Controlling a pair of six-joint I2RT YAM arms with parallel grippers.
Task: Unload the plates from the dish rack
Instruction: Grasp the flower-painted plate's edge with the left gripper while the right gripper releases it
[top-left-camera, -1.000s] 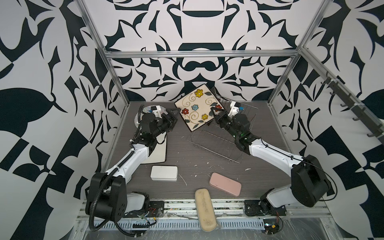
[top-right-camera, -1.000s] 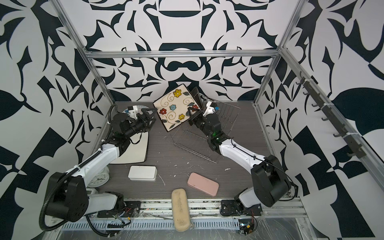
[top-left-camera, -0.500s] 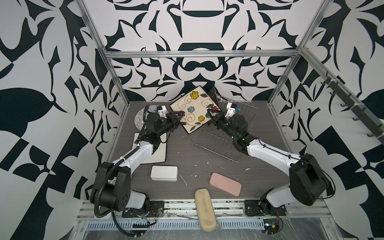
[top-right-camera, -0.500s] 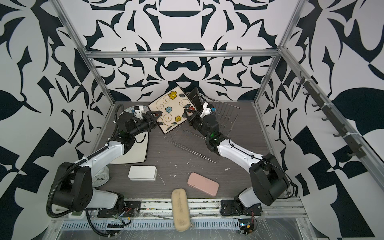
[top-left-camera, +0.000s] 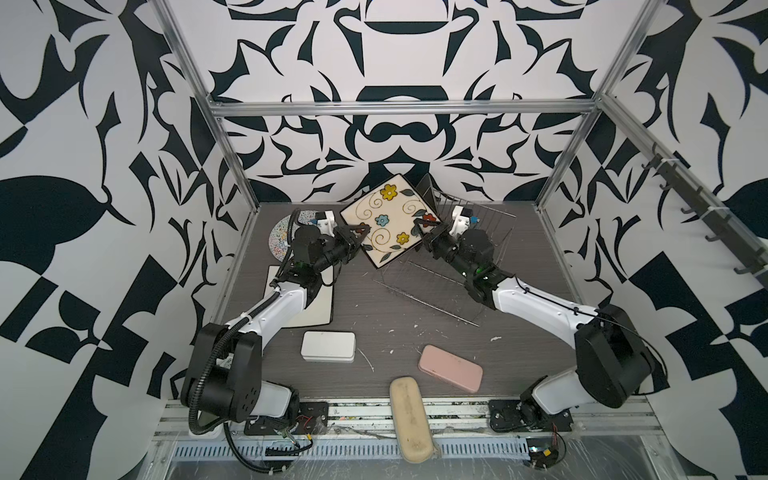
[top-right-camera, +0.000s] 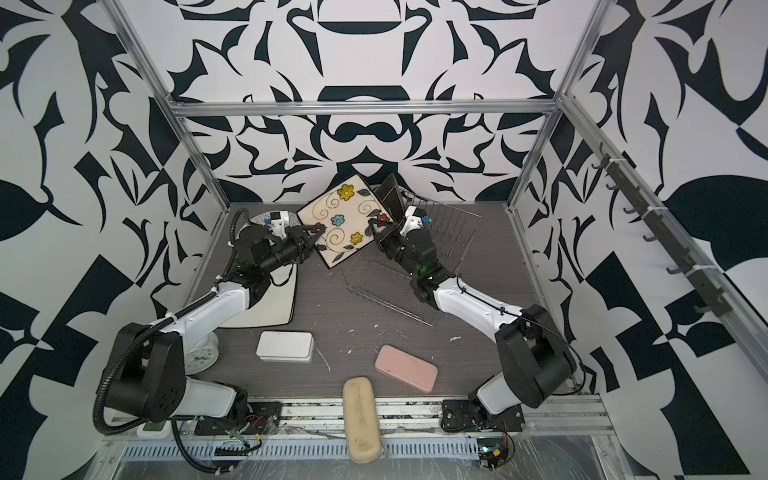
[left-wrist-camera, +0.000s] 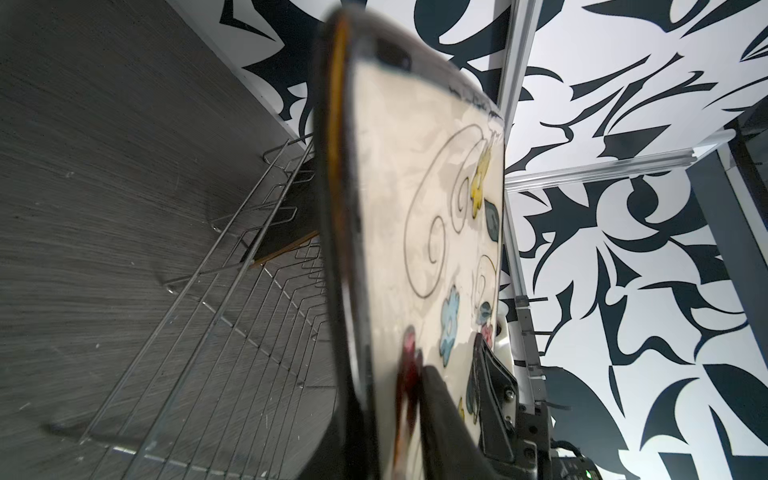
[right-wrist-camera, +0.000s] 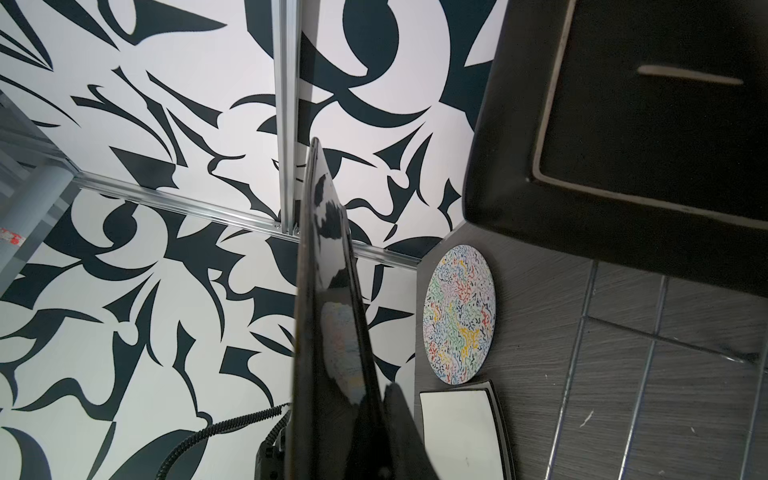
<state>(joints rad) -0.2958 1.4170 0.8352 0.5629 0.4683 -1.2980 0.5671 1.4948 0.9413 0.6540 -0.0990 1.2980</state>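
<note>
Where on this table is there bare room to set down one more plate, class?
Bare: the middle strip between the white-backed plate and the dish rack; also between pink case and the right arm. Crowded: the back, round the flowered plate.

no readable text, label, brand or number shows on anything.

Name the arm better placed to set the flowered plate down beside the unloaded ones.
Left: the left tool is closing on the flowered plate, and the white-backed plate and round plate lie on its side.
</note>
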